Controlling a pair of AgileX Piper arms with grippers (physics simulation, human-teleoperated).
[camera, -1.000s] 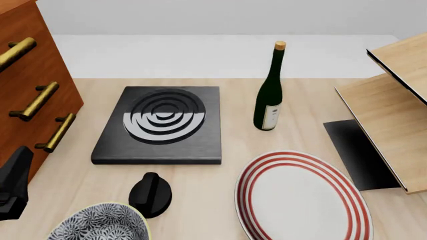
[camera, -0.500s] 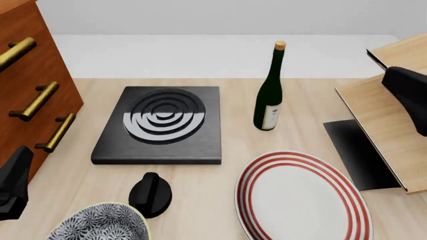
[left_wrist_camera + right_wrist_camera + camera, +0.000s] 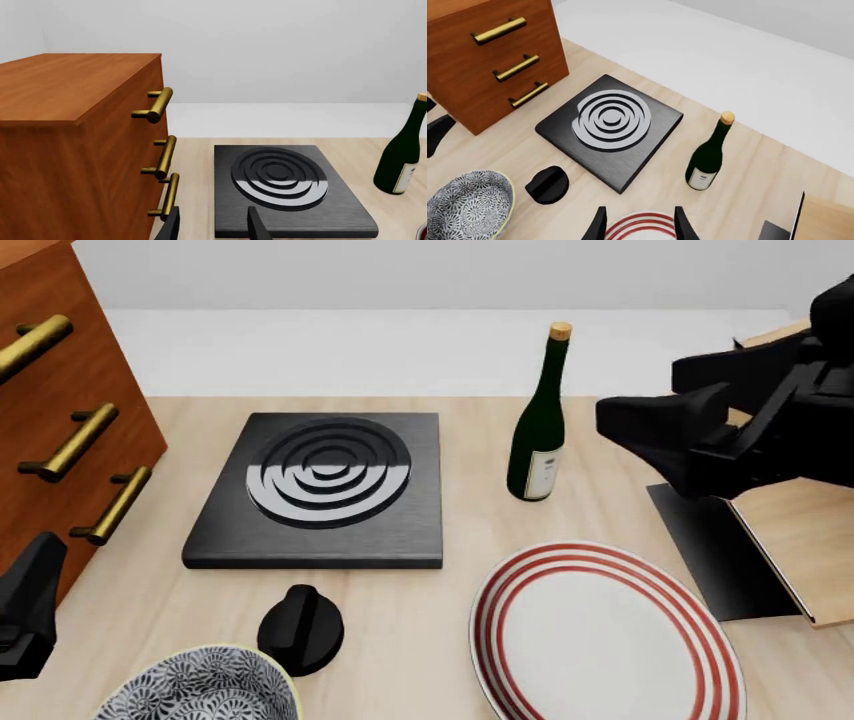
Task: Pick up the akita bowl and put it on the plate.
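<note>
The akita bowl [image 3: 200, 688], navy-and-white patterned with a pale yellow rim, sits at the table's near left edge, also seen in the right wrist view [image 3: 468, 207]. The plate [image 3: 607, 635], white with red rings, lies at the near right; a slice of its rim [image 3: 640, 223] shows between the right fingers. My right gripper [image 3: 639, 230] is open, high above the table, with its arm [image 3: 721, 440] over the right side. Open as well, my left gripper [image 3: 212, 231] faces the stove, and its arm [image 3: 27, 615] stays left of the bowl. Neither gripper touches the bowl.
A black square stove [image 3: 320, 488] lies centre-left, with a black knob [image 3: 300, 628] in front of it beside the bowl. A green wine bottle [image 3: 541, 425] stands behind the plate. A wooden drawer cabinet [image 3: 60, 420] fills the left, and a wooden rack [image 3: 787, 490] the right.
My right arm has swung in from the right edge, leftward over the table near the bottle. The left arm, bowl and plate have not moved.
</note>
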